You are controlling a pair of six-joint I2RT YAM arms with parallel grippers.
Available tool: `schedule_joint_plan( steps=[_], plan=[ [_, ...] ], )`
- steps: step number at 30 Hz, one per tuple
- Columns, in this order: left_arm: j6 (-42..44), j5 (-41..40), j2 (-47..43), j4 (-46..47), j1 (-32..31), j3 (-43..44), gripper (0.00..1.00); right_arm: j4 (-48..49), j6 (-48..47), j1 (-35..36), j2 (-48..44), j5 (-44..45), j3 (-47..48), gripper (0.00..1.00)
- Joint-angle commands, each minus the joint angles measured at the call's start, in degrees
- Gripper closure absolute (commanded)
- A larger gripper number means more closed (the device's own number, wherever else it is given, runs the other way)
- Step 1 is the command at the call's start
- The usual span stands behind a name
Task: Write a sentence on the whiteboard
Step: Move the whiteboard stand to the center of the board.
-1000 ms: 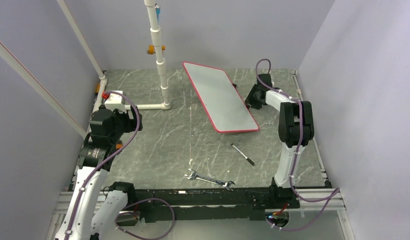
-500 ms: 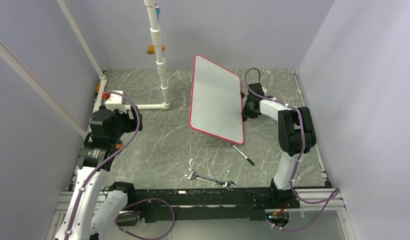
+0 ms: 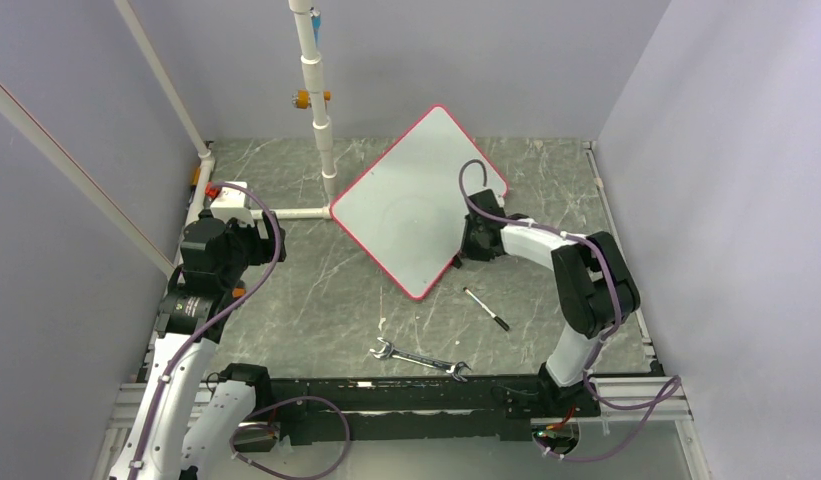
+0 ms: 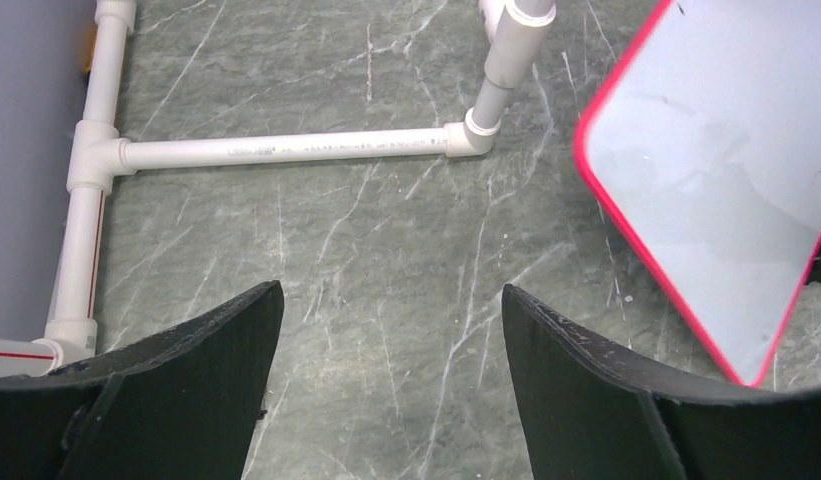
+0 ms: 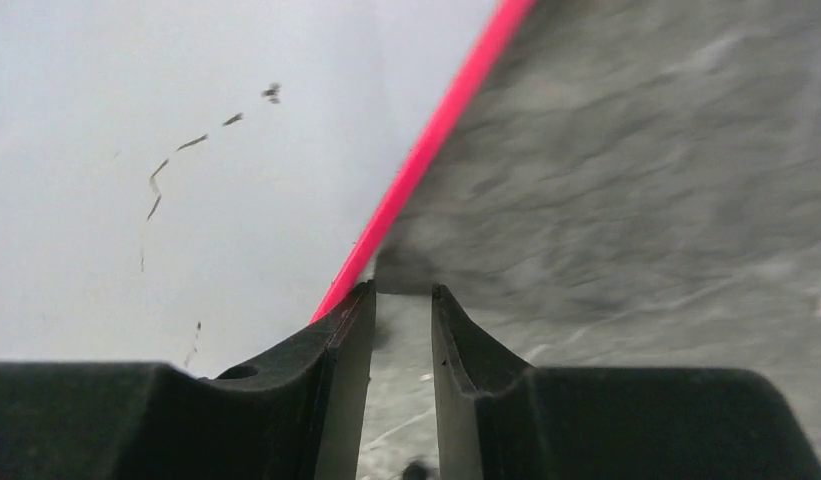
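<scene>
Grey marble desk (image 3: 316, 290): whiteboard (image 3: 406, 210) lies mid-desk, cornerwise, unlettered. Right claw (image 3: 466, 245) pushing against its red rim; left claw (image 4: 391, 300) released, idle. Risk: claw slips off thin edge, board swings into PVC pipe (image 3: 323, 150) or marker (image 3: 486, 309).

Silver wrench (image 3: 420, 358) at the near edge, black marker (image 3: 485, 308) beyond (both lying flat), white pipe frame (image 3: 296, 211).
</scene>
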Motion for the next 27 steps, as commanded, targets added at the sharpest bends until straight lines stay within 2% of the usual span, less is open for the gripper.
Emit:
schedule_joint_plan(
  steps=[1,11,17,24,27],
  plan=[
    [0.9,-0.6,-0.4,1.0,-0.3,2.1,0.15,-0.3,2.5,5.2,1.2,-3.2,-1.0,0.70],
    [1.1,-0.8,-0.1,1.0,-0.3,2.2,0.14,2.9,2.7,14.5,2.8,-4.9,0.2,0.70],
    [1.2,-0.6,0.2,1.0,-0.3,2.2,0.13,-0.5,0.8,16.7,-2.4,-3.2,-0.4,0.69],
    [1.1,0.4,0.6,1.1,-0.3,2.3,0.13,-7.2,-3.4,16.4,-14.9,1.9,-1.1,0.54],
    [1.1,1.1,0.8,1.2,-0.3,2.2,0.12,-8.3,-4.2,14.6,-18.6,3.0,0.0,0.45]
  ],
)
